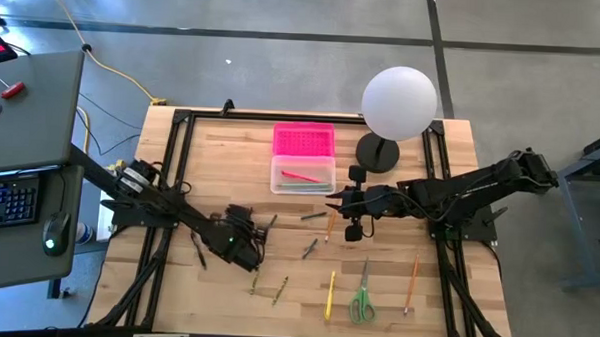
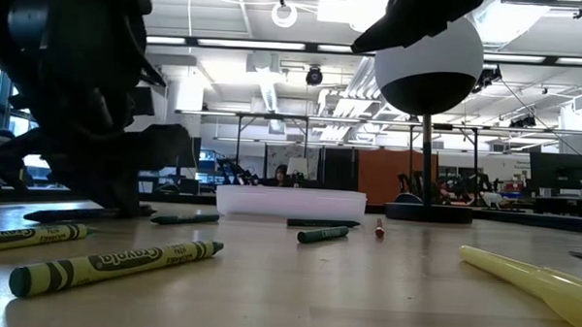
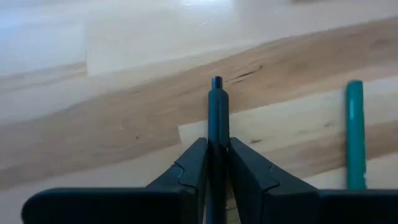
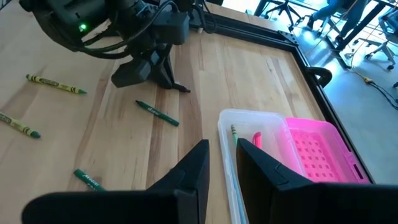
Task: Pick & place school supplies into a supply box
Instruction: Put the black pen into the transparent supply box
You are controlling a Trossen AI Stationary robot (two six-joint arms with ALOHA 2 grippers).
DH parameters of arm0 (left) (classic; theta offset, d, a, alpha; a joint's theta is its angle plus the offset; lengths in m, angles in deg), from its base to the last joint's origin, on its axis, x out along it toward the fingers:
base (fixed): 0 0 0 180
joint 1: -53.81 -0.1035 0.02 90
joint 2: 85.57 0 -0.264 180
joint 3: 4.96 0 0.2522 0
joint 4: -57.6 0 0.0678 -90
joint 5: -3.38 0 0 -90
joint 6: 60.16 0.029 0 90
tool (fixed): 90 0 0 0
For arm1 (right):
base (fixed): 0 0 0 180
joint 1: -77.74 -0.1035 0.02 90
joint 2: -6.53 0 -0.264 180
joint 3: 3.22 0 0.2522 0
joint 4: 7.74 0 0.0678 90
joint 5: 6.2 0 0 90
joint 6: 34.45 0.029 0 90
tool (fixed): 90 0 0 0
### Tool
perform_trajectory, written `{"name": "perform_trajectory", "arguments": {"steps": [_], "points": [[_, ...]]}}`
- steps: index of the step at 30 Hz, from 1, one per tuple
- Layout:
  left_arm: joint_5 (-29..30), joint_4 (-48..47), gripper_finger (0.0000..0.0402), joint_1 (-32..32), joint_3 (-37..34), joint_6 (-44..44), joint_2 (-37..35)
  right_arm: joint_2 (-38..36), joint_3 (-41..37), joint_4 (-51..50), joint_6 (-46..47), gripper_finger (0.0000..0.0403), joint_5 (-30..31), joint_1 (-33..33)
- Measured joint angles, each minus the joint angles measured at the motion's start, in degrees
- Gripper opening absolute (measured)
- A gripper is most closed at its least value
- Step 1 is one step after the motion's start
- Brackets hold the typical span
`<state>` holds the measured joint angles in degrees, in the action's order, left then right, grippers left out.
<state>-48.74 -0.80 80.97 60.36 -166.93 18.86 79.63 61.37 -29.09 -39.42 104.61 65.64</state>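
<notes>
My left gripper (image 3: 217, 142) is shut on a dark pen (image 3: 216, 102) over the middle-left of the table (image 1: 253, 232). A green crayon (image 3: 354, 130) lies on the wood beside it. The supply box (image 1: 302, 176), clear plastic, stands at the far middle with a red and a green supply inside. Its pink lid (image 1: 303, 141) lies just behind it. My right gripper (image 4: 222, 149) hovers near the box's near right corner (image 1: 337, 203), its fingers a narrow gap apart with nothing between them. Green-handled scissors (image 1: 362, 303) rest flat near the front edge. My left gripper pinches the dark pen's barrel (image 3: 216, 134) between its two fingers. The fingers slant down at the table and lie along the pen, which sticks out past their tips. Its free end (image 4: 181, 89) is down at the tabletop; whether it touches, I cannot tell.
A white globe lamp (image 1: 397, 102) stands at the far right on a dark base (image 1: 378, 153). Loose on the wood lie green crayons (image 1: 266, 284), a yellow pencil (image 1: 330, 295), orange pencils (image 1: 412, 282) and a dark pen (image 1: 199, 250). A black frame (image 1: 169, 184) borders the table.
</notes>
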Motion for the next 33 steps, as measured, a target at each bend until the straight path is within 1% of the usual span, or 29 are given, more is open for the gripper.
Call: {"name": "perform_trajectory", "arguments": {"steps": [3,8,11,14,17,19,23,25,29,33], "points": [[0.7,-1.6,0.0097,-0.1,-0.5,0.6,1.5,0.0,0.0,-0.1,0.0,0.0059,0.0,0.0],[6.7,-1.2,0.0097,0.0,-0.6,-0.5,4.3,0.0,0.0,-0.2,0.0,0.0059,-0.2,0.0],[8.2,-0.9,0.0097,0.0,-0.6,-2.1,6.4,0.0,0.0,-0.2,0.0,0.0059,-0.5,0.0],[10.2,-1.0,0.0097,0.0,-0.6,-5.3,8.6,0.0,0.0,-0.2,0.0,0.0059,-0.7,0.0],[15.1,0.5,0.0097,0.1,-0.6,-9.3,11.6,0.0,0.0,-0.2,0.0,0.0059,-0.7,0.0],[17.4,2.1,0.0097,0.1,-0.7,-10.6,13.2,0.0,0.0,-0.2,0.0,0.0059,-0.7,0.0],[18.5,3.3,0.0094,0.7,-0.8,-10.6,14.8,0.0,0.0,-0.3,0.0,0.0059,-0.9,0.0],[18.7,3.0,0.0084,1.6,-0.8,-11.3,15.0,0.0,0.0,-0.3,-0.1,0.0059,-1.9,0.0],[19.0,2.1,0.0048,2.8,-0.8,-13.5,15.2,0.0,0.0,-0.3,-0.2,0.0059,-2.8,0.0],[19.3,1.5,0.0045,2.7,-0.8,-15.4,14.1,0.0,0.0,-0.3,-0.4,0.0059,-2.7,0.0]]}}
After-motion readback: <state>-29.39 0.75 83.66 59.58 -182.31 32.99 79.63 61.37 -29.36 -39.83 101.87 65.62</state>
